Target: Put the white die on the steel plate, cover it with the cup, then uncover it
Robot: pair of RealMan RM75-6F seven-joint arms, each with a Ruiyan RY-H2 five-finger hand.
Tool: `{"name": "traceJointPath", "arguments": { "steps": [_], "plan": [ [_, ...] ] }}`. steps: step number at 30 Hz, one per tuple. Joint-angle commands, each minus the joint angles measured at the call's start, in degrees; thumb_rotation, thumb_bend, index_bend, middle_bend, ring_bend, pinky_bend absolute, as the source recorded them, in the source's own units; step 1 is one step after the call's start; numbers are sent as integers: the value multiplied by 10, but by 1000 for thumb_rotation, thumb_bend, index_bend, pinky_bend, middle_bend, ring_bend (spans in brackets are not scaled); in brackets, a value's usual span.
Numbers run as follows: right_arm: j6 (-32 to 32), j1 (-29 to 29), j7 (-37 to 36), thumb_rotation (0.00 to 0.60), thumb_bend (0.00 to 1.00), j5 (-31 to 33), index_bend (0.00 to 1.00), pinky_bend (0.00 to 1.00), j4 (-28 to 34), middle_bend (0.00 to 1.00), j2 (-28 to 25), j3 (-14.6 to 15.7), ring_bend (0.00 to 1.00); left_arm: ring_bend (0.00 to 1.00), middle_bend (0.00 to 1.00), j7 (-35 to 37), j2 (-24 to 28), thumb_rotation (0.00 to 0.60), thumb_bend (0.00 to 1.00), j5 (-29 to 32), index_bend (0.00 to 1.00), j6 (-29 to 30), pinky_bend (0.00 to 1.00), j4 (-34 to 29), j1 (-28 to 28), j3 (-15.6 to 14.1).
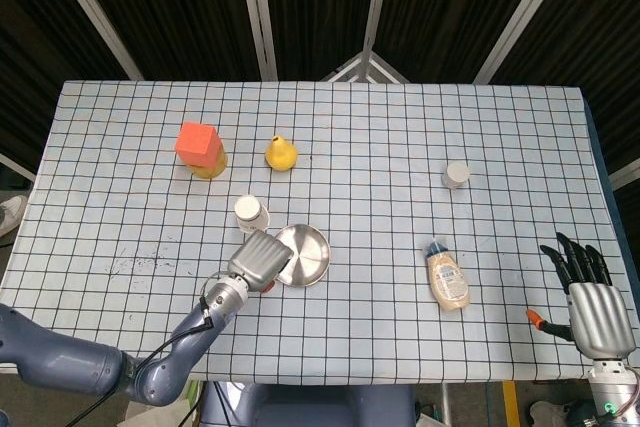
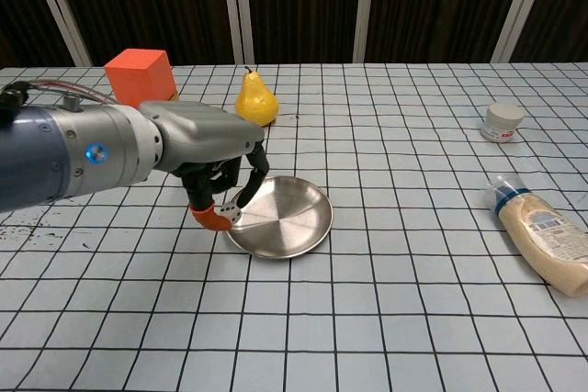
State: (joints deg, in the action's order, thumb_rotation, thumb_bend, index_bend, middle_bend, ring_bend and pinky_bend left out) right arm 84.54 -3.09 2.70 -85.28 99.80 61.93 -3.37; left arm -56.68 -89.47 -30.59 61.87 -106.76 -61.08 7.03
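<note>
My left hand (image 2: 209,146) pinches the small white die (image 2: 233,216) between its orange-tipped thumb and its fingers, just above the left rim of the steel plate (image 2: 292,219). From the head view the left hand (image 1: 261,259) overlaps the plate (image 1: 310,253) at its left edge, so the die is hidden there. The white paper cup (image 1: 250,212) stands just behind the plate's left side; in the chest view the left hand hides it. My right hand (image 1: 592,297) hangs at the table's front right corner, fingers spread, holding nothing.
An orange cube (image 2: 138,76) sits on a yellow block at the back left, with a yellow pear (image 2: 256,98) beside it. A small white jar (image 2: 503,121) stands at the right. A mayonnaise bottle (image 2: 544,232) lies on its side front right.
</note>
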Motion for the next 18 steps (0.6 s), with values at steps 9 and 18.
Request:
{"name": "traceJointPath", "arguments": {
  "steps": [9, 18],
  "plan": [
    [-2, -1, -18, 600, 143, 13, 171, 0, -10, 33, -3, -7, 87, 786, 873, -17, -119, 600, 449, 85, 569, -46, 750, 186, -69, 31],
    [-10, -4, -32, 600, 143, 21, 171, 0, -20, 33, -5, -10, 87, 777, 868, -19, -180, 600, 358, 97, 469, -66, 744, 286, -92, 36]
  ]
}}
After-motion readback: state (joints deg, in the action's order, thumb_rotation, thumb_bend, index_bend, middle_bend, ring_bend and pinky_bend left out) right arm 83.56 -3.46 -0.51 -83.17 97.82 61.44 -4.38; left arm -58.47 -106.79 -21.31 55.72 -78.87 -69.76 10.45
